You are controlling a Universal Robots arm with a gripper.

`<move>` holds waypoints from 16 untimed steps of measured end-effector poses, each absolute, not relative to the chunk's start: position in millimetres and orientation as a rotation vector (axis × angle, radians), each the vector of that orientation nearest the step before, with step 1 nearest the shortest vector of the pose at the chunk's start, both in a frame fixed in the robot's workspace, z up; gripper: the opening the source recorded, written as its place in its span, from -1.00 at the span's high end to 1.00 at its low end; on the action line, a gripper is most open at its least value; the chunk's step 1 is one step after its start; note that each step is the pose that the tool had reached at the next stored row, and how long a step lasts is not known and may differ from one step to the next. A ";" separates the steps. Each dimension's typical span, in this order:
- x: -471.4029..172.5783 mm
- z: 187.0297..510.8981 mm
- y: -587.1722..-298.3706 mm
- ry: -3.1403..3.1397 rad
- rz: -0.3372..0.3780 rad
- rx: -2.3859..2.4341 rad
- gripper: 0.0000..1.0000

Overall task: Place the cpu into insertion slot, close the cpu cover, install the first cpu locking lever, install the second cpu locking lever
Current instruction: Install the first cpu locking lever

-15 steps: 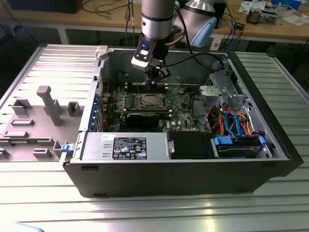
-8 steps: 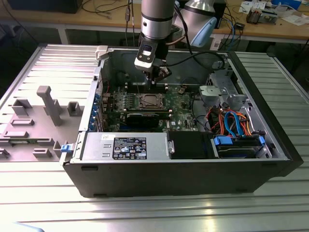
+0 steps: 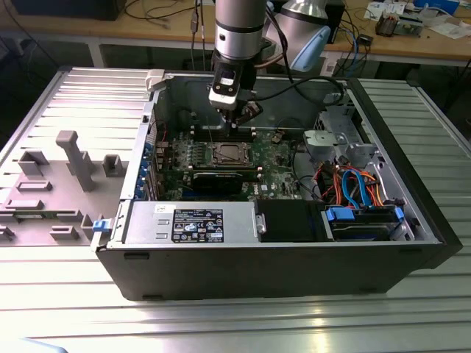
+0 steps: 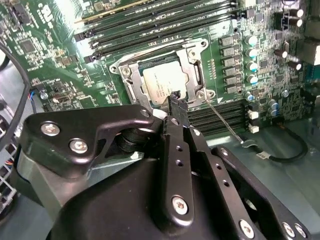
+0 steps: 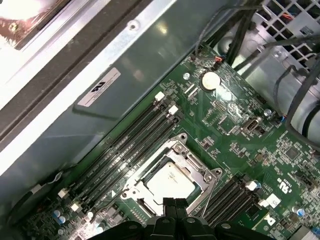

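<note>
Silver-grey metal caught the light: the cpu (image 5: pixel 170 178) lay flat in the insertion slot (image 3: pixel 224 154) amid the green motherboard (image 5: pixel 235 145), top face up. Its edges sat square with the long black memory slots (image 5: pixel 125 145) on either side. Being square, it had no long axis to call.

The cpu cover (image 5: pixel 201 172) was down over it, its frame ringing the chip in both wrist views.

A thin locking lever (image 4: pixel 222 120) ran slantwise from the socket's corner, its long axis crossing the nearer bank of memory slots and pointing away from the chip.

And the pincer (image 5: pixel 175 204) hung just over the socket's edge, near that lever's root. Its 2 fingers were pressed together with nothing between them. In the second wrist view the black tip (image 4: pixel 175 100) stood right at the cover's rim.

The open computer case (image 3: pixel 294 257) rested on the ribbed worktop (image 3: pixel 412 323).
</note>
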State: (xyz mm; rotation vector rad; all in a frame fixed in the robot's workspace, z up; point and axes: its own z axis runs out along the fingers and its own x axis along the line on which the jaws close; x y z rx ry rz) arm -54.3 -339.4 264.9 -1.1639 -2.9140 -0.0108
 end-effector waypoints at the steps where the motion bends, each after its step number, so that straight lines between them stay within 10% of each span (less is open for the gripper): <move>1: -54.4 264.9 -339.5 -2.924 -0.010 -1.138 0.79; 16: -54.5 264.7 -339.5 -3.061 -0.008 -0.690 0.79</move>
